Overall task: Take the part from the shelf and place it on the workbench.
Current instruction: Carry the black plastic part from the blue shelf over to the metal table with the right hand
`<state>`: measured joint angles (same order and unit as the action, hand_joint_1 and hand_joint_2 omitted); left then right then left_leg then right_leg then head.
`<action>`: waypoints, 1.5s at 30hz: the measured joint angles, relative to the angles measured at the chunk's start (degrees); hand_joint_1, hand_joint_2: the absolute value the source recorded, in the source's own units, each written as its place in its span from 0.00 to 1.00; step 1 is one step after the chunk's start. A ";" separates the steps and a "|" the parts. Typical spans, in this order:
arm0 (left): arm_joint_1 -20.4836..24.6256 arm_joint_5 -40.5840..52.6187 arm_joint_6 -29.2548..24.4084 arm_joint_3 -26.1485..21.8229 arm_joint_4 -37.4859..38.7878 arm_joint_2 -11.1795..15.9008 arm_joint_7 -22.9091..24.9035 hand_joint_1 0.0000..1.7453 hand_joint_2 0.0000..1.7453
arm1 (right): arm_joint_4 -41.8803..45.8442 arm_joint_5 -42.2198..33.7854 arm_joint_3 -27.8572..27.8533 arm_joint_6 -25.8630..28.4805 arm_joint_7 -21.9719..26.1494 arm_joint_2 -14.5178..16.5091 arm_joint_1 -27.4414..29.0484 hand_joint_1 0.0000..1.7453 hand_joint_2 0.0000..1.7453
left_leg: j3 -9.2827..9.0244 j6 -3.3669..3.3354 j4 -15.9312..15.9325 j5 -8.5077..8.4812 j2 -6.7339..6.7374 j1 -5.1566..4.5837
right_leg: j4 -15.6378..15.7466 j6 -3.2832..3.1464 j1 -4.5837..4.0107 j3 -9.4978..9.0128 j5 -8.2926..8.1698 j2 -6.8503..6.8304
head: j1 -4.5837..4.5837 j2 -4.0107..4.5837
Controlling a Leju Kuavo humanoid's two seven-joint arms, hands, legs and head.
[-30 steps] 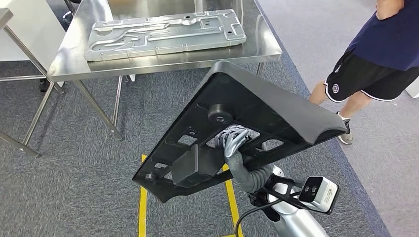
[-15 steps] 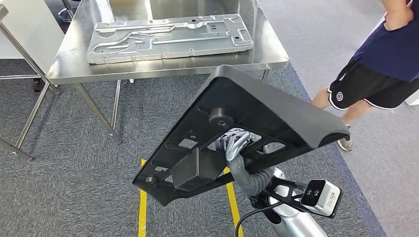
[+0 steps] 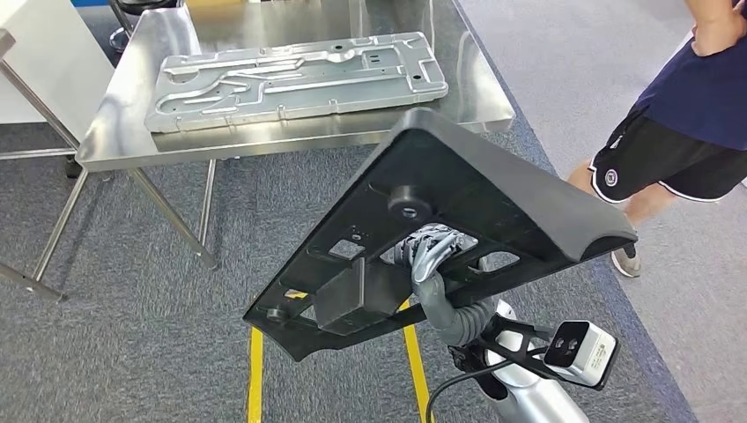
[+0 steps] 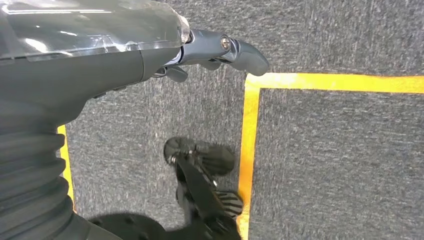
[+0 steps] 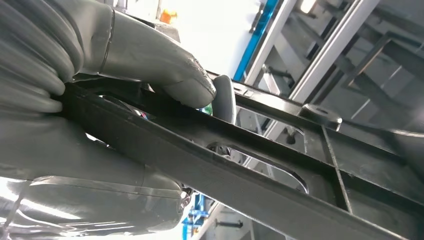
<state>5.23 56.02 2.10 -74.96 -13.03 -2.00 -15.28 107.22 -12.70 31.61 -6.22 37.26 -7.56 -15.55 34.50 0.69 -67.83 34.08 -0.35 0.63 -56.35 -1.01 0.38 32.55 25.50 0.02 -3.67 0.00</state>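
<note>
One black part [image 3: 458,189] rides tilted in the right hand [image 3: 427,256], gripped through its cutout, short of the steel workbench [image 3: 132,132].

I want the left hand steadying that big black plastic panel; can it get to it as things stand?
Probably yes: the left hand hangs over grey carpet holding nothing, while the right hand grips the black plastic panel, whose near edge looks unobstructed.

No legible text anywhere — a small round emblem on the leg of a bystander's black shorts [image 3: 610,177] is too small to read, and the yellow floor tape [image 4: 248,145] on the grey carpet carries no lettering.
</note>
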 joint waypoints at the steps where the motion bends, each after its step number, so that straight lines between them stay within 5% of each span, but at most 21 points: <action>1: -0.08 0.01 -0.01 0.01 0.00 0.06 0.00 0.00 1.00 | 0.01 -0.01 0.00 0.06 0.01 -0.02 0.16 1.00 1.00 | 2.45 0.23 -3.70 0.91 0.00 0.10 | -0.02 -0.06 -0.02 -0.35 0.35 0.01 | 0.00 0.00; 3: -0.30 0.03 0.01 0.01 0.00 0.15 0.00 0.00 1.00 | 0.01 -0.02 0.00 0.14 0.03 -0.08 0.53 1.00 1.00 | 4.94 0.52 -5.60 -0.67 0.01 0.25 | -0.12 0.00 -0.02 -1.22 1.13 0.11 | 0.00 0.00; 5: -0.38 0.04 0.02 0.01 0.00 0.23 -0.01 0.00 1.00 | 0.12 -0.02 0.00 0.16 0.03 -0.13 0.74 1.00 1.00 | 3.20 0.51 1.04 -6.07 0.07 0.41 | -0.29 0.24 0.01 -2.43 2.13 0.19 | 0.00 0.00; 7: -0.31 0.05 0.04 0.01 0.00 0.34 -0.03 0.00 1.00 | 0.26 -0.01 -0.01 0.16 0.03 -0.17 0.71 1.00 1.00 | 0.58 0.14 7.58 -9.14 0.10 0.26 | -0.50 0.76 -0.16 -3.26 3.06 0.24 | 0.01 0.00; 11: -0.28 0.02 0.06 0.02 0.00 0.43 -0.03 0.00 1.00 | 0.37 -0.05 -0.03 0.10 0.05 -0.25 0.49 1.00 1.00 | -0.42 -1.25 9.53 -8.81 -0.02 0.01 | -0.54 2.01 -0.16 -3.52 3.85 0.31 | 0.01 0.00; 13: -0.23 0.02 0.06 0.02 0.00 0.43 -0.03 0.00 1.00 | 0.54 -0.11 -0.09 0.06 0.05 -0.28 0.25 1.00 1.00 | -0.89 -1.97 10.00 -8.70 -0.02 0.16 | -2.94 2.64 -0.03 -2.46 5.13 0.25 | 0.01 0.00; 16: -0.12 0.02 0.09 0.03 0.00 0.43 -0.04 0.00 1.00 | 0.69 -0.32 -0.20 0.03 0.07 -0.43 0.14 1.00 1.00 | -1.55 -2.60 10.23 -8.14 0.04 0.19 | -13.92 3.17 0.17 4.09 9.04 0.23 | 0.00 0.00; 18: -0.17 0.02 0.12 0.03 0.00 0.43 -0.05 0.00 1.00 | 0.69 -0.50 -0.22 0.03 0.08 -0.62 0.31 1.00 1.00 | -2.20 -2.62 10.23 -7.57 -0.02 0.16 | -17.64 3.29 0.33 7.42 8.42 0.21 | 0.00 0.00; 21: -0.21 0.04 0.16 0.03 0.00 0.43 -0.07 0.00 1.00 | 0.68 -0.74 -0.25 0.03 0.11 -0.80 0.33 1.00 1.00 | -3.77 -2.23 10.23 -6.46 -0.18 0.14 | -8.56 2.88 0.40 4.92 1.27 0.11 | 0.01 0.00; 23: -0.14 0.04 0.17 0.03 0.00 0.45 -0.05 0.00 1.00 | 0.67 -0.89 -0.28 0.02 0.12 -0.85 0.26 1.00 1.00 | -4.34 -1.62 10.20 -5.66 -0.25 -0.06 | -2.83 2.35 0.17 2.67 -0.94 0.06 | 0.01 0.00; 28: 0.07 0.04 0.17 0.05 -0.01 0.64 0.02 0.00 1.00 | 0.72 -1.04 -0.32 -0.05 0.14 -0.95 0.15 1.00 1.00 | -4.39 -0.03 8.77 -3.81 -0.04 0.03 | -1.19 0.66 0.17 1.47 -0.31 0.34 | 0.00 0.00; 32: 0.01 0.03 0.11 0.05 0.00 0.76 0.10 0.00 1.00 | 0.71 -1.08 -0.31 -0.07 0.14 -0.94 0.14 1.00 1.00 | 3.38 0.64 -5.38 1.58 0.01 0.12 | -0.95 -0.16 0.07 0.09 0.71 0.14 | 0.00 0.00; 34: -0.10 0.03 0.10 0.05 0.00 0.78 0.18 0.00 1.00 | 0.69 -1.09 -0.31 -0.06 0.14 -0.94 0.20 1.00 1.00 | 5.07 0.58 -6.02 -0.43 0.01 0.12 | -0.96 -0.15 -0.03 -0.78 1.39 0.21 | 0.00 0.00; 36: -0.13 0.04 0.10 0.05 0.00 0.81 0.20 0.00 1.00 | 0.69 -1.11 -0.31 -0.07 0.14 -0.94 0.19 1.00 1.00 | 2.69 0.14 1.52 -5.86 0.03 0.07 | -0.96 0.02 -0.10 -1.98 2.23 0.25 | 0.01 0.00; 38: -0.07 0.04 0.09 0.05 0.00 0.87 0.21 0.00 1.00 | 0.68 -1.11 -0.31 -0.07 0.14 -0.94 0.16 1.00 1.00 | 0.11 -0.42 8.00 -8.91 0.04 -0.22 | -1.00 0.48 -0.32 -2.78 3.01 0.30 | 0.01 0.00; 42: 0.01 0.03 0.09 0.05 0.00 0.92 0.22 0.00 1.00 | 0.72 -1.12 -0.31 -0.05 0.14 -0.94 0.12 1.00 1.00 | -0.90 -1.53 9.78 -8.70 -0.04 -0.38 | -0.94 1.76 -0.29 -3.19 3.85 0.38 | 0.01 0.00; 45: 0.04 0.04 0.12 0.05 0.00 0.91 0.23 0.00 1.00 | 0.75 -1.14 -0.39 -0.02 0.15 -0.96 0.08 1.00 1.00 | -1.84 -2.39 10.44 -8.43 0.01 -0.02 | -7.28 2.58 -0.08 -0.11 6.81 0.29 | 0.02 0.00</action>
<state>5.26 56.06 2.22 -74.90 -13.03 -1.09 -15.05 107.97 -13.84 31.22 -6.24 37.40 -8.52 -15.47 32.66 -1.70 -57.39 25.65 -0.34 0.61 -63.63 1.57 0.30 32.45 32.31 0.31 -3.66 0.00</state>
